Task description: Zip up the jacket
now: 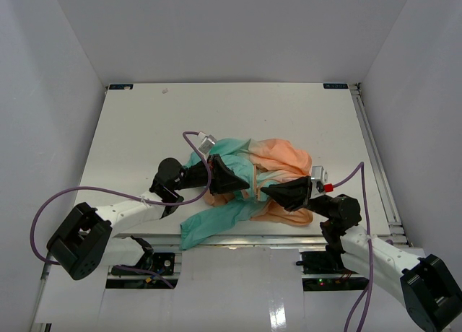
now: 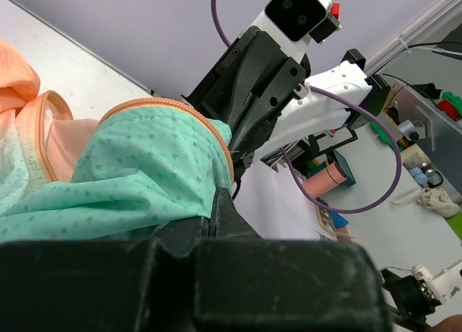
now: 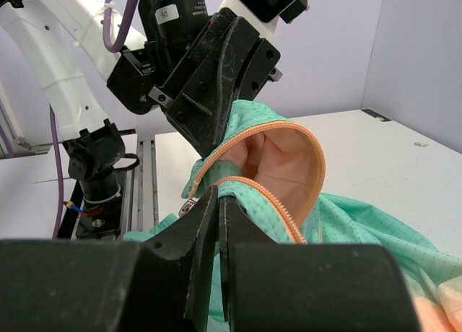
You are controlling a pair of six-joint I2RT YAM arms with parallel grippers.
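The jacket [image 1: 281, 155] lies bunched at the table's near middle, peach-orange on the right and teal-green on the left, with a teal sleeve trailing toward the front edge. My left gripper [image 1: 242, 184] is shut on teal fabric [image 2: 130, 173] beside the orange zipper edge [image 2: 155, 103]. My right gripper [image 1: 266, 191] faces it closely and is shut on the opposite teal hem [image 3: 346, 216], just at the zipper teeth [image 3: 267, 202]. A small metal zipper pull [image 3: 186, 207] hangs just left of the right fingers. The two grippers hold the hem lifted between them.
The white table [image 1: 144, 130] is walled on three sides. A metal rail [image 1: 375, 151] runs along the right side and another along the front edge. Purple cables [image 1: 195, 141] loop over both arms.
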